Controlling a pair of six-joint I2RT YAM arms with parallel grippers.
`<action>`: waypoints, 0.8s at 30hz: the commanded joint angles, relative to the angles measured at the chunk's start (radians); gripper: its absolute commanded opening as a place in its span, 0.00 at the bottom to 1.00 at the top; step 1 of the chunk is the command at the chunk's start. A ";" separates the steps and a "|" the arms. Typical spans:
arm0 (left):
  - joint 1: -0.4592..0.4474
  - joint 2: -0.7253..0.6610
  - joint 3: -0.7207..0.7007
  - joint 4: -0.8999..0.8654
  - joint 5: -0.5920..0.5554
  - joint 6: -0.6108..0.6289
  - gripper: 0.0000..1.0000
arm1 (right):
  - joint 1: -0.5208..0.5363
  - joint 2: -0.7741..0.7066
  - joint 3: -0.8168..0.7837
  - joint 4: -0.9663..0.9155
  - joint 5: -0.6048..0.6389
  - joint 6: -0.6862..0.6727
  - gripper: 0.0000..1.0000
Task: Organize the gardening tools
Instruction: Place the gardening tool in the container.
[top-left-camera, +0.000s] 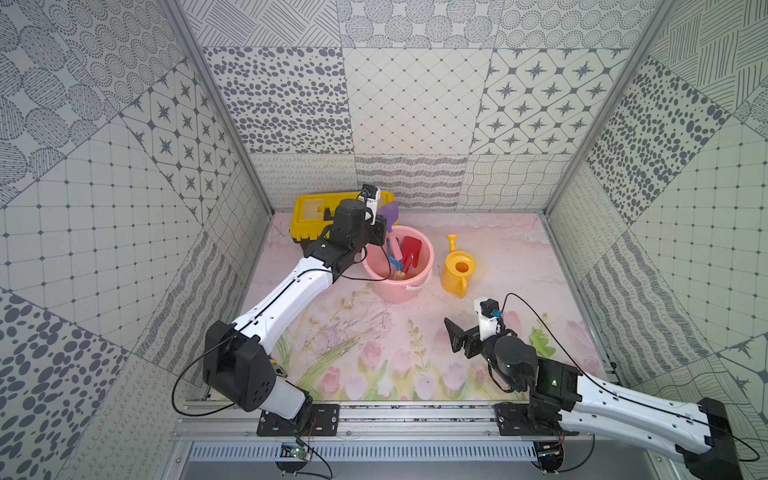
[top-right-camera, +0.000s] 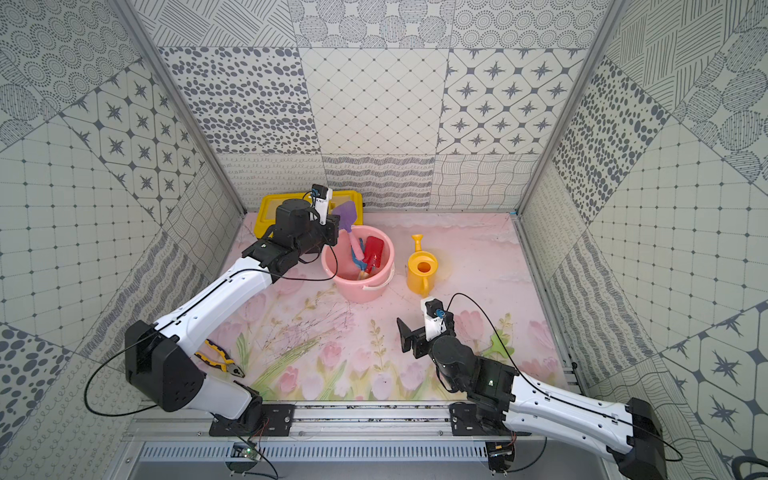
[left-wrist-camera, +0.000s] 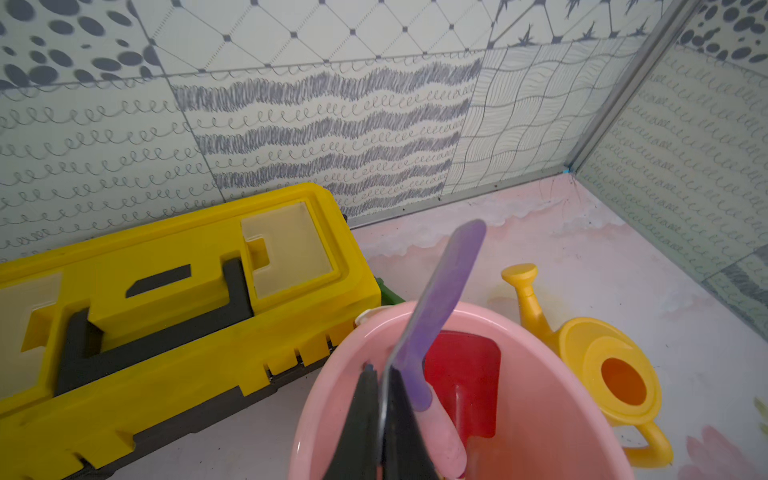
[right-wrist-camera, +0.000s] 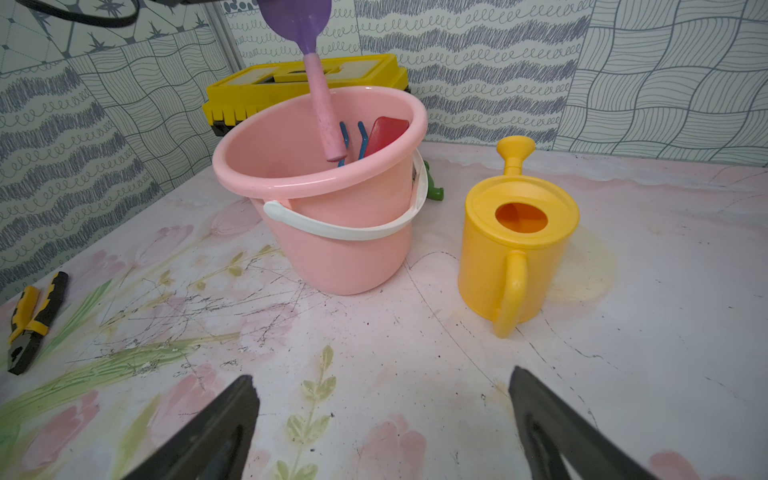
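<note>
My left gripper (left-wrist-camera: 380, 372) is shut on the thin edge of a purple spade (left-wrist-camera: 440, 299) and holds it over the pink bucket (top-left-camera: 424, 266). The spade's pink handle (right-wrist-camera: 323, 112) hangs down inside the bucket's rim. A red spade (top-left-camera: 411, 251) and a blue rake (right-wrist-camera: 361, 139) stand in the bucket. A light green tool (top-left-camera: 540, 340) lies on the mat at the right. My right gripper (right-wrist-camera: 380, 374) hovers low over the mat in front of the bucket, open, with nothing between its fingers.
A yellow toolbox (top-left-camera: 311, 216) sits closed against the back wall, behind the bucket. A yellow watering can (top-left-camera: 457, 270) stands right of the bucket. Yellow-and-black pliers (top-right-camera: 218, 359) lie at the front left. A dark green piece (right-wrist-camera: 434, 189) pokes out behind the bucket.
</note>
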 joint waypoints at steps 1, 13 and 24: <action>0.025 0.073 0.017 -0.045 0.259 0.127 0.00 | -0.005 0.004 0.023 0.023 0.014 0.016 0.97; 0.038 0.035 -0.041 0.014 0.370 -0.069 0.84 | -0.020 0.031 0.038 -0.014 0.082 0.038 0.97; -0.044 -0.203 -0.286 0.197 0.252 -0.487 1.00 | -0.061 0.062 0.051 -0.072 0.124 0.076 0.97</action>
